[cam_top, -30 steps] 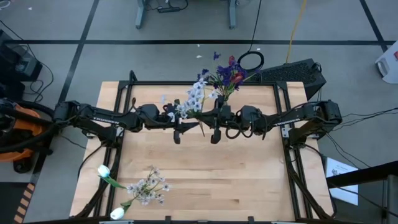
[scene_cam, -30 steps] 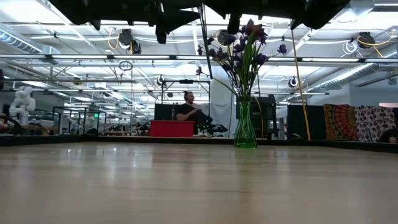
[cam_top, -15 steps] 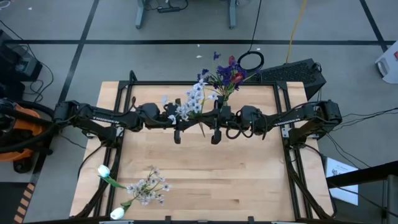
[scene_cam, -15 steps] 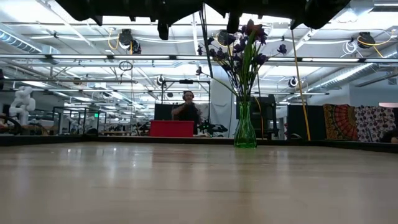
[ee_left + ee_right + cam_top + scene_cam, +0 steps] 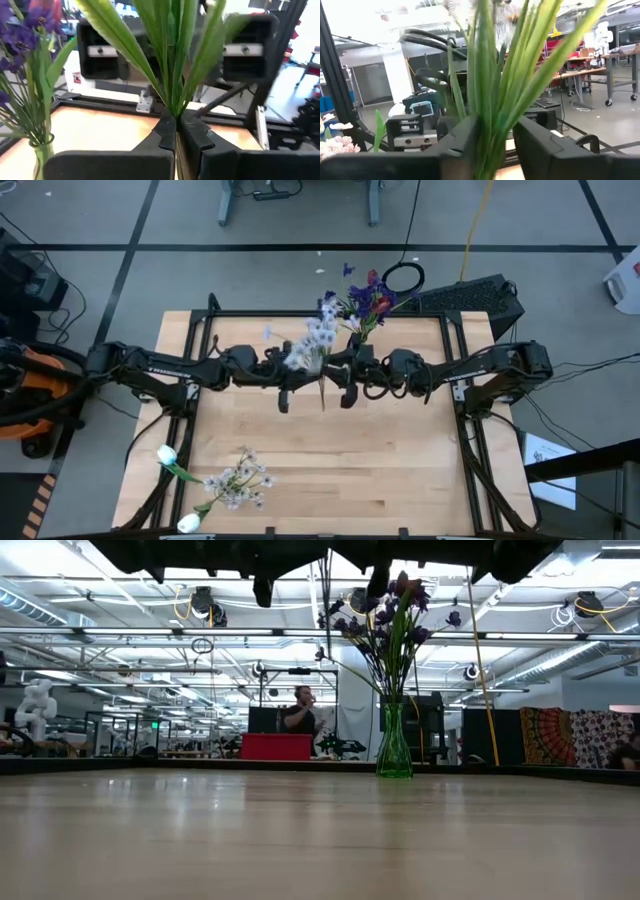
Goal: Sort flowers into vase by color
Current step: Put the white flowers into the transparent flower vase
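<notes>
Pale-blue spray (image 5: 318, 338) stands upright, blossoms upward, stem pinched in our left gripper (image 5: 175, 131); right gripper (image 5: 492, 145) slackened around it.

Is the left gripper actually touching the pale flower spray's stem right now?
Touching. The left wrist view shows the left gripper with its fingers closed against the pale flower spray, the stem pinched between them with no gap.

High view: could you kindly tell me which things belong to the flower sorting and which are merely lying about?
Job: pale spray held up by left gripper, right gripper beside it; vase with purple and red flowers; white flowers lying on the table, left side.
Lying about: cable loop, paper sheet, both on the floor.
</notes>
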Controlling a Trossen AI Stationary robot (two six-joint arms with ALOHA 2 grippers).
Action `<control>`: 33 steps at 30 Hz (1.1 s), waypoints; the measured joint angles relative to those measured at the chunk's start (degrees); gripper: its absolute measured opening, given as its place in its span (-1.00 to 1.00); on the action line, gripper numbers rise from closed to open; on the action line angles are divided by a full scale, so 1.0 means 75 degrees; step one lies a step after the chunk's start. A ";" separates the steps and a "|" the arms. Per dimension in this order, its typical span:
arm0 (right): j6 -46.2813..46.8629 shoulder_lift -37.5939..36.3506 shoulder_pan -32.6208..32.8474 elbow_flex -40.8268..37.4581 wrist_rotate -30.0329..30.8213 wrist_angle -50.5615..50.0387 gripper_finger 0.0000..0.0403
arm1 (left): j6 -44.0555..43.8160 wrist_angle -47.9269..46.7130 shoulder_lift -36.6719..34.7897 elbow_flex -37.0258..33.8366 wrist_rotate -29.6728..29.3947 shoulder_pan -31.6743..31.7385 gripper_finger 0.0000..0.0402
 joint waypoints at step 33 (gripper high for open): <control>0.4670 -0.0173 0.3172 0.0818 0.3288 -0.4940 -0.99 | -0.0572 -0.5270 -0.7258 -0.1560 0.1788 -0.1040 -0.96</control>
